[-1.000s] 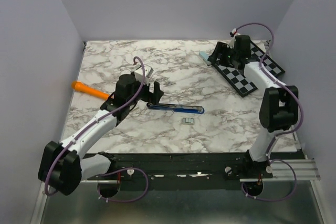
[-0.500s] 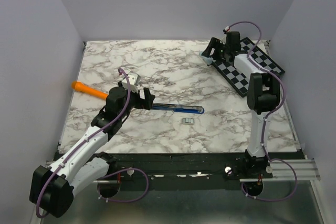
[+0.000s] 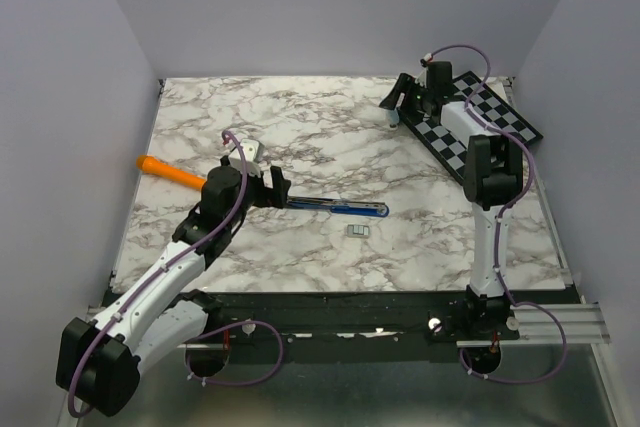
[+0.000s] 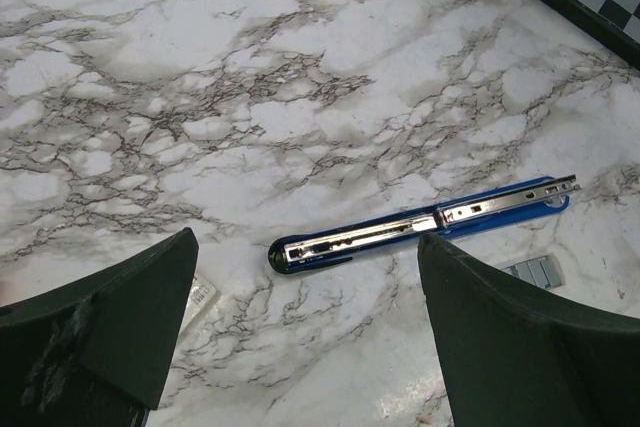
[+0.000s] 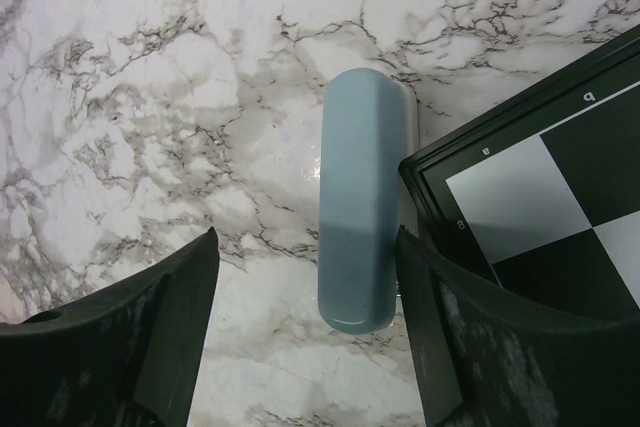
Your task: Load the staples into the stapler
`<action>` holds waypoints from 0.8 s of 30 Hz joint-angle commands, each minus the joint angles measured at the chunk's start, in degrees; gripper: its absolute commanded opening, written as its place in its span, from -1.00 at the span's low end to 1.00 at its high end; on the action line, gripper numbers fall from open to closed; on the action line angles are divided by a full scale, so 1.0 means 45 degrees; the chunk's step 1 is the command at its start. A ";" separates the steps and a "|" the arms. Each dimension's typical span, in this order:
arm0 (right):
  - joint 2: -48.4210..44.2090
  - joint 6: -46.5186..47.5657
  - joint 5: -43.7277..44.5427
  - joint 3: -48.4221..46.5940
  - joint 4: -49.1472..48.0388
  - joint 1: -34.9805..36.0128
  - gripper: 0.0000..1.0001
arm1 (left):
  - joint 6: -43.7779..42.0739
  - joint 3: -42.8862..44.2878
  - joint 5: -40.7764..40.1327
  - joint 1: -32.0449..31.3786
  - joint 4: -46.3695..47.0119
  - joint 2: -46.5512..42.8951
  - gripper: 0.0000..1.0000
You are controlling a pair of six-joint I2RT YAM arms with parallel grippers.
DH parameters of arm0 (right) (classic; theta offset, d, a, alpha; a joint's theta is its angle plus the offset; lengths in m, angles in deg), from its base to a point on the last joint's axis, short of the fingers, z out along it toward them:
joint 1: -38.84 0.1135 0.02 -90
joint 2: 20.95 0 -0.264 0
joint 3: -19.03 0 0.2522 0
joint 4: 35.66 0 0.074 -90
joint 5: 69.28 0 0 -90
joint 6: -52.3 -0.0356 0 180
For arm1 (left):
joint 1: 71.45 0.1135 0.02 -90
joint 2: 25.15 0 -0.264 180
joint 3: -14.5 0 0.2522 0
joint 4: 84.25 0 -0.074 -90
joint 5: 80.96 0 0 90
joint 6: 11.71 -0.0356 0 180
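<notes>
The stapler's dark blue base lies mid-table with its silvery channel facing up. A separate small light blue stapler lies apart at the back, against the checkerboard's corner. The staples, small grey blocks, rest just in front of the base's right half. My left gripper is open over the base's left end, holding nothing. My right gripper is open and straddles the light blue stapler, whose near end sits between the fingers, close to the right one.
An orange pen-like stick lies at the left, behind my left arm. A black-and-white checkerboard sits at the back right. A small whitish labelled piece peeks out beside my left finger.
My right gripper swung left off the checkerboard to the light blue stapler, and its jaws narrowed slightly. My left gripper drew back left and nearer, staying open.
</notes>
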 commanded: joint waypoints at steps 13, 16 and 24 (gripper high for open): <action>0.0271 0.0293 0.1535 -0.0684 0.2105 0.0244 0.46 | 0.0469 -0.0203 0.0147 0.0118 0.0111 0.0155 0.98; 0.0428 0.0490 0.2102 -0.0938 0.2498 0.0420 0.44 | 0.0469 -0.0262 0.0206 0.0118 0.0189 0.0116 0.98; 0.1247 0.0607 0.1987 -0.2168 0.3338 0.0557 0.33 | 0.0469 -0.0321 0.0226 0.0118 0.0150 -0.0176 0.98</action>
